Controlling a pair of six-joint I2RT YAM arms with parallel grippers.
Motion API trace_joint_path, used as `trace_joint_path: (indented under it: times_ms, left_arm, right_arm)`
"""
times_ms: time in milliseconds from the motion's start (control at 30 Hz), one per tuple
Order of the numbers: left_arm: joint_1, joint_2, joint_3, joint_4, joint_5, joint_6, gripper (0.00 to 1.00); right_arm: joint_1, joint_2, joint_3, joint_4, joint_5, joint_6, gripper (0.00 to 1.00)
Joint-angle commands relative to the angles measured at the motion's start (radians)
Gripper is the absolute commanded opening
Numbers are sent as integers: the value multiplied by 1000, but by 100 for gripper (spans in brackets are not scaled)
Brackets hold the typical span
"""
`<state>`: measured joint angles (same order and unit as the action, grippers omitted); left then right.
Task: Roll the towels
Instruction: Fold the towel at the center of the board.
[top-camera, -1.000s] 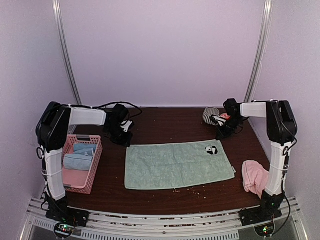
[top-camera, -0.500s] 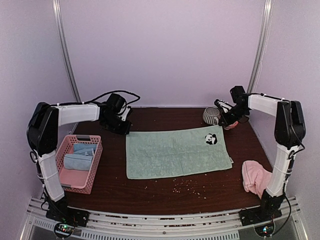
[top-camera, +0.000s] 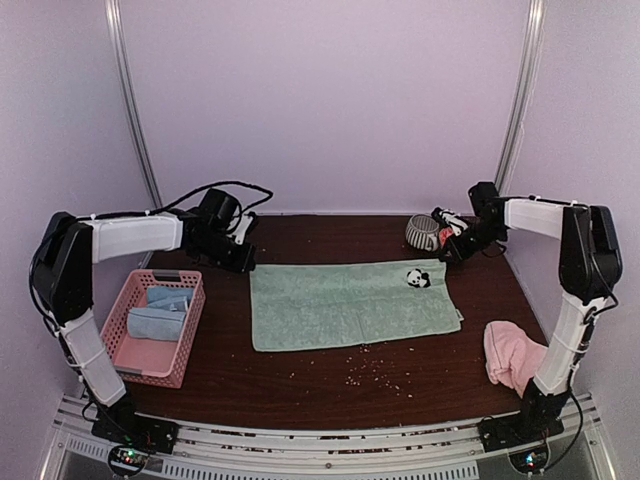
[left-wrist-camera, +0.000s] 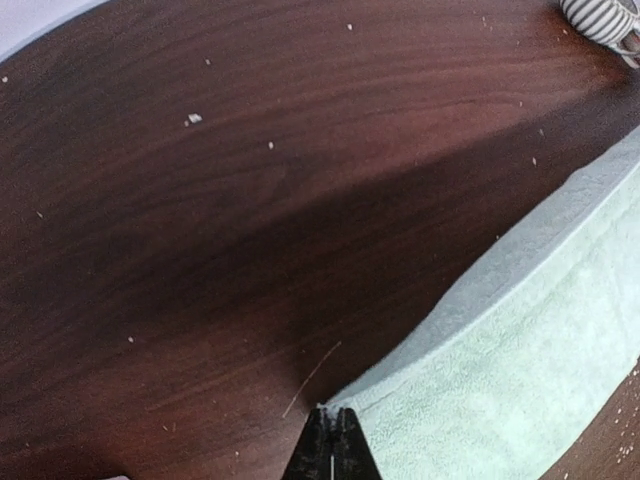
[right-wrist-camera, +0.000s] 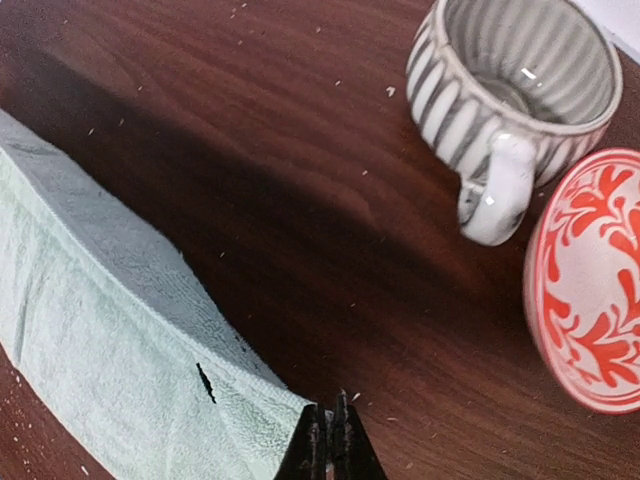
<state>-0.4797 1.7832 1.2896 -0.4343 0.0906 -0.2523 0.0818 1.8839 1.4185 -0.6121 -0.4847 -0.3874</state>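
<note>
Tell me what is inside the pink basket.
The pink basket holds folded pale blue cloths above a pink patch; whether that patch is cloth or floor is unclear. Anything beneath the cloths is covered.

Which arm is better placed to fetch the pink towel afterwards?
Right, probably: the pink towel lies on that arm's side, though the right gripper pinches a far corner of the green towel.

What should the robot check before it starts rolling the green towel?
1. Left gripper shut on the green towel at its far corner: ok.
2. Right gripper shut on the other far corner: ok.
3. Rest of the towel lies flat: not ok.
4. Striped mug apart from the towel: ok.
5. Table near the towel free of crumbs: not ok.
6. Pink towel out of the way: ok.
</note>
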Motion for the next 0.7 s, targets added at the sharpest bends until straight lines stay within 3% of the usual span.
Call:
trace_joint_path:
  times_ms: [0,367,667]
  left_arm:
    - [-11,-38,-77,38,79,14,0]
    - [-66,-169,-228,47,92,-4,0]
    - [-64,-154,-93,17,-48,16,0]
  right_arm:
    - [-8,-84,-87,1,-81,-91,0]
    - [-11,-198,-251,32,-39,-171,0]
    - [-11,-109,8,46,33,-244,0]
